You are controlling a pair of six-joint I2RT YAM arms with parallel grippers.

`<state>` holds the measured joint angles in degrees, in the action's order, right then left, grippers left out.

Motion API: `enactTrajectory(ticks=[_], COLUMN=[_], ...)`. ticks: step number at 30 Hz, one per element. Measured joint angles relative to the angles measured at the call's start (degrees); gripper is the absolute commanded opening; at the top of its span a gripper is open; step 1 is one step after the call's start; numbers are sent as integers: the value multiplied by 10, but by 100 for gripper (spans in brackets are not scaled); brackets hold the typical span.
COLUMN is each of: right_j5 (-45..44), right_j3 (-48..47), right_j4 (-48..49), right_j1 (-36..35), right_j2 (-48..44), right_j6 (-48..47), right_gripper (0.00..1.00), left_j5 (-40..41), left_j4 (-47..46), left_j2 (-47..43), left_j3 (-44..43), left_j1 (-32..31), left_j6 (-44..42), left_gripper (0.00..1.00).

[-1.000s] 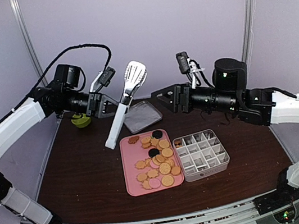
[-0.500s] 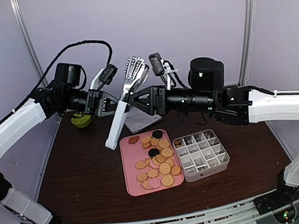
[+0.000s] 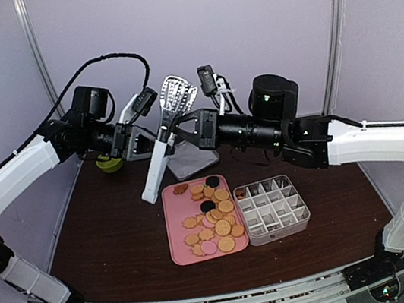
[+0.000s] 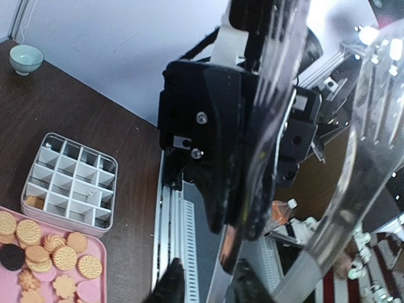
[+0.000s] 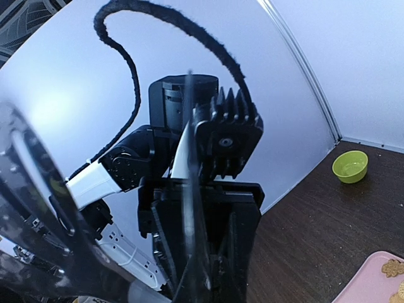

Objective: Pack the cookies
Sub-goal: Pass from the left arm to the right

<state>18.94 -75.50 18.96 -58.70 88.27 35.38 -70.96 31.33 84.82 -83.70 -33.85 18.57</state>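
The cookies (image 3: pixel 212 217) lie loose on a pink tray (image 3: pixel 179 241): golden rounds, brown flower shapes, two black ones. The left wrist view shows the cookies (image 4: pixel 38 252) at its lower left. Metal tongs (image 3: pixel 175 94) with a white handle hang tilted above the table's back. My right gripper (image 3: pixel 189 126) is shut on the tongs from the right; in its own view the thin tongs (image 5: pixel 188 208) run between the fingers of the right gripper (image 5: pixel 201 271). My left gripper (image 3: pixel 155 137) sits at the tongs from the left. In its own view the left gripper (image 4: pixel 209 281) has its fingers slightly apart around the tongs' arm (image 4: pixel 278 95).
A white box of small compartments (image 3: pixel 272 206) stands right of the tray, with one cookie in its back left cell. A grey lid (image 3: pixel 191 157) lies behind the tray. A green bowl (image 3: pixel 109 163) sits at the back left. Both arms meet high over the table's back.
My right arm swung left to the tongs and its jaws closed on them. My left gripper's jaws have loosened a little. The tongs shifted slightly left.
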Motion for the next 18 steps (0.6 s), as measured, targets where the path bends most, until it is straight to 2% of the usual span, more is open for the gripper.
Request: enactTrajectory(ticks=[2, 4, 8, 12, 13, 18], right_j5=[-7, -8, -34, -77, -91, -134], right_j3=[-13, -17, -18, -42, -59, -137], right_j4=[-21, -44, -139, -285, -340, -479], right_j1=[0, 0, 0, 6, 6, -2], right_j2=[2, -2, -21, -28, -25, 15], right_j6=[-8, -18, -60, -119, -139, -194], right_gripper=[0, 0, 0, 0, 0, 0], left_j5=[2, 12, 38, 99, 115, 199], left_j4=[23, 77, 220, 366, 386, 432], left_j2=[-1, -1, -1, -1, -3, -39], left_j3=[-4, -18, -72, -156, -171, -179], left_j1=[2, 9, 58, 92, 92, 82], left_j6=[-25, -82, -238, -411, -441, -553], left_gripper=[75, 82, 85, 85, 85, 80])
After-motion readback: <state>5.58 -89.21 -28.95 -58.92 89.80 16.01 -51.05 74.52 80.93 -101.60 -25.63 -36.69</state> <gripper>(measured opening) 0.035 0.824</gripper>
